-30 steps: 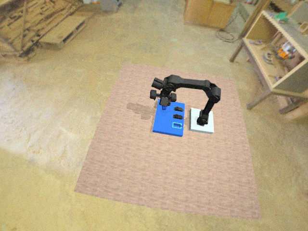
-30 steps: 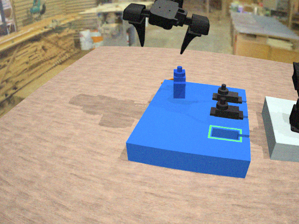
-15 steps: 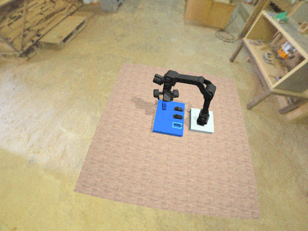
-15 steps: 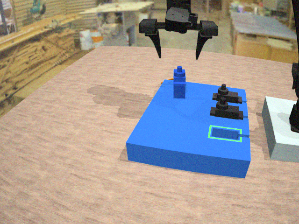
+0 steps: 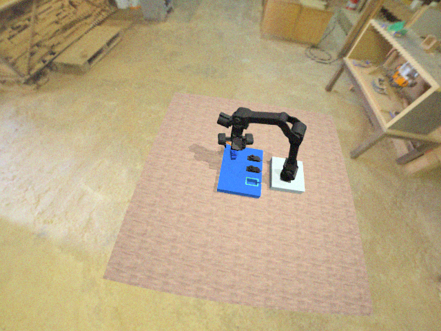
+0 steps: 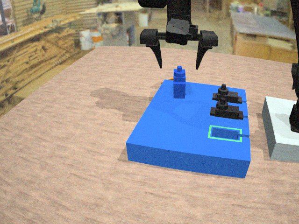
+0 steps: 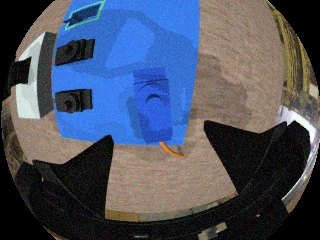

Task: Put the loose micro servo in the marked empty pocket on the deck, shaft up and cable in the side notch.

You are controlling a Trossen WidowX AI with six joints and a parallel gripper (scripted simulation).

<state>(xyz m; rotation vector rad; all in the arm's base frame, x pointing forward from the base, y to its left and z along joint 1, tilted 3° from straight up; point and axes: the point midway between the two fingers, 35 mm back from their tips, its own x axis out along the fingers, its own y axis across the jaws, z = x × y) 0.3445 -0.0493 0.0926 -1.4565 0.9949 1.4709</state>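
The loose micro servo (image 6: 179, 83) (image 5: 233, 154) (image 7: 155, 110) is blue and stands upright on the far left part of the blue deck (image 6: 174, 125) (image 5: 233, 178) (image 7: 160, 20), shaft up. Its orange cable (image 7: 171, 151) trails off the deck's far edge. My gripper (image 6: 178, 67) (image 7: 158, 132) is open and empty, fingers pointing down, straddling the space just above the servo without touching it. The marked empty pocket (image 6: 209, 132) (image 5: 246, 181) (image 7: 84, 7) has a green outline and a side notch, at the deck's near right.
Two black servos (image 6: 226, 95) (image 6: 225, 110) (image 7: 74, 102) (image 7: 75, 51) sit seated in pockets behind the marked one. The arm's white base block (image 6: 277, 130) (image 5: 287, 178) stands right of the deck. All rests on a brown mat (image 6: 72, 144).
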